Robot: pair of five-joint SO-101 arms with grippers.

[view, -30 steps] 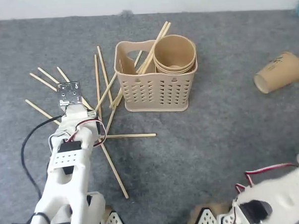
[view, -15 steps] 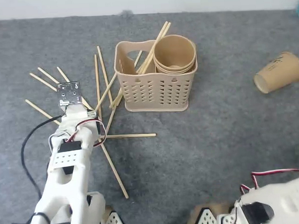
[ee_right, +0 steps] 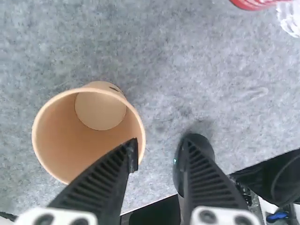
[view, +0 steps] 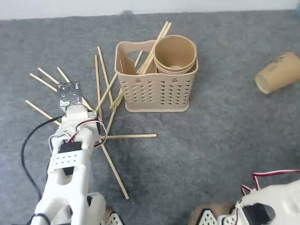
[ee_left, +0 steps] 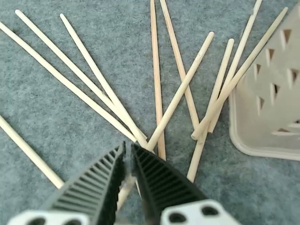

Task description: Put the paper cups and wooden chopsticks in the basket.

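Note:
Several wooden chopsticks (view: pixel 114 171) lie fanned on the grey carpet left of the beige basket (view: pixel 156 92). The basket holds stacked paper cups (view: pixel 175 52) and a few chopsticks. My left gripper (ee_left: pixel 127 146) sits low among the loose chopsticks (ee_left: pixel 156 70), shut on nothing, with one chopstick (ee_left: pixel 181 89) lying beneath its jaws. The basket's corner (ee_left: pixel 267 108) is close by. Another paper cup (view: pixel 280 72) lies on its side far right. My right gripper (ee_right: pixel 157 157) is open, with a different cup facing it mouth-first, off to one finger's side and farther away.
The left arm (view: pixel 74 145) stretches from the near edge to the chopstick pile. The right arm (view: pixel 281 201) is drawn back at the near right corner. A red object (ee_right: pixel 253 3) lies beyond the cup near the right gripper. Bare carpet separates the basket and the lying cup.
The right arm pulled back toward the near right corner and is still moving. The left arm and the chopsticks have not moved.

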